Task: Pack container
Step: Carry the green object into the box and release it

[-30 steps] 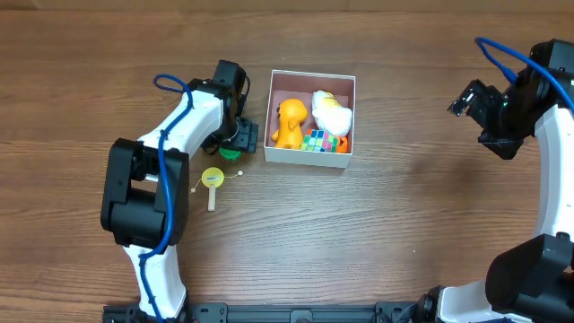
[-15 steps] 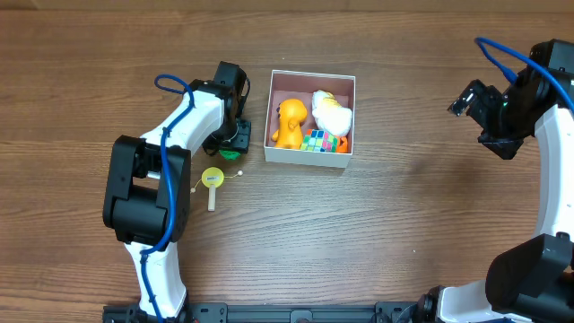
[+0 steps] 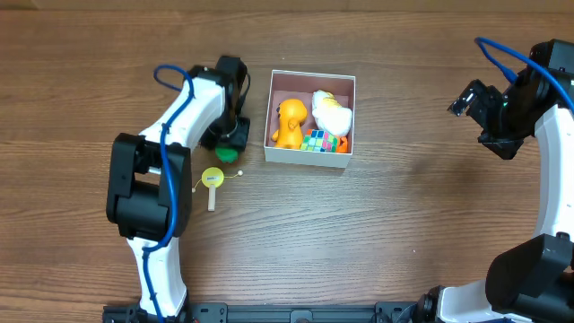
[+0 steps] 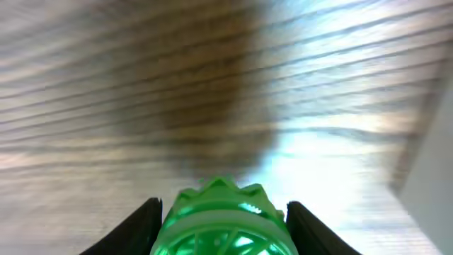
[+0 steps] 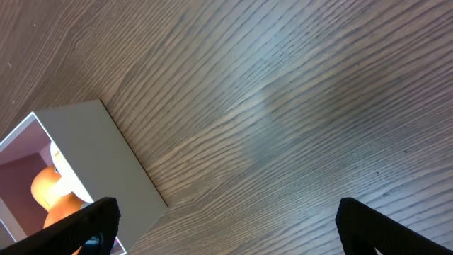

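Observation:
The container (image 3: 308, 154), a shallow white box with a dusty-pink inside, sits mid-table and holds an orange toy (image 3: 289, 123), a white plush (image 3: 330, 112) and a colourful cube (image 3: 316, 140). It also shows in the right wrist view (image 5: 106, 159). My left gripper (image 3: 230, 144) is just left of the box, shut on a green ribbed toy (image 4: 225, 223) that fills the space between its fingers (image 4: 225, 230). My right gripper (image 3: 473, 99) is open and empty far to the right, above bare wood (image 5: 226, 230).
A yellow round toy with a stick handle (image 3: 213, 182) lies on the table in front of the left gripper. The box's left wall (image 4: 433, 170) is close on the right of the left gripper. Blue cables run along both arms.
My left gripper has shifted slightly left and back with the green toy between its fingers. The right arm and the box contents have not moved.

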Controlling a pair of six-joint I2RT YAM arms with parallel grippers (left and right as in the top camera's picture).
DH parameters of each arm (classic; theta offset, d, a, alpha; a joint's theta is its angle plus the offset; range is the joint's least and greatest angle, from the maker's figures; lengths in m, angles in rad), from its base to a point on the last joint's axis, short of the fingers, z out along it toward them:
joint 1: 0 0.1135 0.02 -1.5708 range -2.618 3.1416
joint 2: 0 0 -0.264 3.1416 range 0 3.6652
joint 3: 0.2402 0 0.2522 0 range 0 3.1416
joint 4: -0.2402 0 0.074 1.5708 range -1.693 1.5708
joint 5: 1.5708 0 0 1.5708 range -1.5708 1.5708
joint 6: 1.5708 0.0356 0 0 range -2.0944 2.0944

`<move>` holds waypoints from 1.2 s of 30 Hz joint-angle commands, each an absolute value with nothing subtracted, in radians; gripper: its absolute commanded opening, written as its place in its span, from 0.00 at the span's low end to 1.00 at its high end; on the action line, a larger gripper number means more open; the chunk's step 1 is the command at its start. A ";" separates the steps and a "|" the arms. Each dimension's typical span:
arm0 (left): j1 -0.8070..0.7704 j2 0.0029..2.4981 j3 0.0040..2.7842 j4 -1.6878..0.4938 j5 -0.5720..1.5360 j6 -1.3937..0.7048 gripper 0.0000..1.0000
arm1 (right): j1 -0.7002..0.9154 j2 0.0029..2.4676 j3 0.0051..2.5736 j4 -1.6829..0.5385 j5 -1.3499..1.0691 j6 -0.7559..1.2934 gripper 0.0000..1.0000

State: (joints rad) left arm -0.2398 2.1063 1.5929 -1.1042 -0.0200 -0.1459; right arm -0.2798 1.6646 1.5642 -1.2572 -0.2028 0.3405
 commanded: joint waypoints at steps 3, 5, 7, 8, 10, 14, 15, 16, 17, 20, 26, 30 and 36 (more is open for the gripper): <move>-0.239 2.106 1.886 -1.269 -0.004 -0.134 0.29 | -0.279 1.666 1.572 -1.254 -0.204 0.344 1.00; -0.255 2.104 2.004 -1.342 0.009 -0.135 0.29 | -0.279 1.666 1.572 -1.254 -0.204 0.344 1.00; -0.283 2.104 2.114 -1.390 0.035 -0.135 0.31 | -0.279 1.666 1.572 -1.254 -0.204 0.344 1.00; -0.297 2.104 2.149 -1.397 0.045 -0.135 0.33 | -0.279 1.666 1.572 -1.254 -0.204 0.344 1.00; -0.347 2.104 2.199 -1.378 0.049 -0.138 0.37 | -0.279 1.666 1.572 -1.254 -0.204 0.344 1.00; -0.420 2.106 2.186 -1.293 0.049 -0.183 0.41 | -0.279 1.666 1.572 -1.254 -0.204 0.344 1.00; -0.444 2.106 2.172 -1.262 0.048 -0.200 0.41 | -0.279 1.666 1.572 -1.254 -0.204 0.344 1.00; -0.460 2.106 2.163 -1.243 0.048 -0.212 0.41 | -0.279 1.666 1.572 -1.254 -0.204 0.344 1.00; -0.471 2.106 2.156 -1.230 0.047 -0.221 0.41 | -0.279 1.666 1.572 -1.254 -0.204 0.344 1.00; -0.511 2.106 2.112 -1.195 0.041 -0.271 0.41 | -0.279 1.666 1.572 -1.254 -0.204 0.344 1.00; -0.538 2.106 1.988 -1.130 0.051 -0.315 0.42 | -0.279 1.666 1.572 -1.254 -0.204 0.344 1.00; -0.557 2.106 1.873 -1.052 0.068 -0.316 0.45 | -0.279 1.666 1.572 -1.254 -0.204 0.344 1.00; -0.569 2.106 1.837 -1.003 0.094 -0.318 0.45 | -0.279 1.666 1.572 -1.254 -0.204 0.344 1.00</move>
